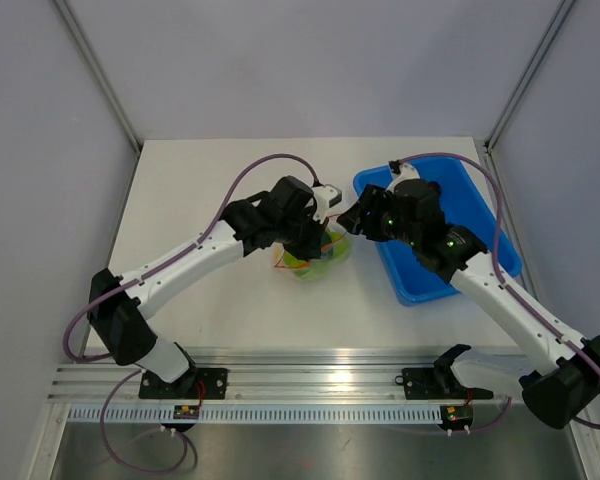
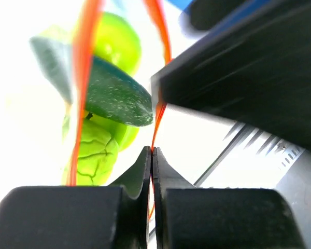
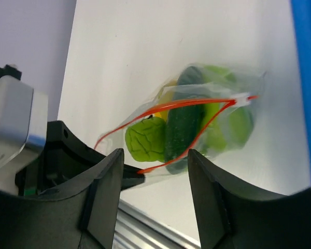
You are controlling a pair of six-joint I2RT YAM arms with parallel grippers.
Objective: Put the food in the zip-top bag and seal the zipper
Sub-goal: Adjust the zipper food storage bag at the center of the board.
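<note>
The clear zip-top bag (image 1: 318, 258) lies at the table's middle with green food (image 3: 147, 139) and a dark green piece (image 3: 182, 128) inside. Its red-orange zipper (image 3: 207, 122) gapes open in a loop. My left gripper (image 2: 153, 151) is shut on one side of the zipper strip (image 2: 156, 122); in the top view the left gripper (image 1: 325, 240) sits over the bag. My right gripper (image 3: 155, 161) is open and empty, hovering just above the bag's mouth, close to the left one; in the top view the right gripper (image 1: 352, 219) sits beside the bag.
A blue rectangular tray (image 1: 480, 215) stands at the right, under my right arm. An aluminium rail (image 1: 320, 385) runs along the near edge. Grey walls close in the table on three sides.
</note>
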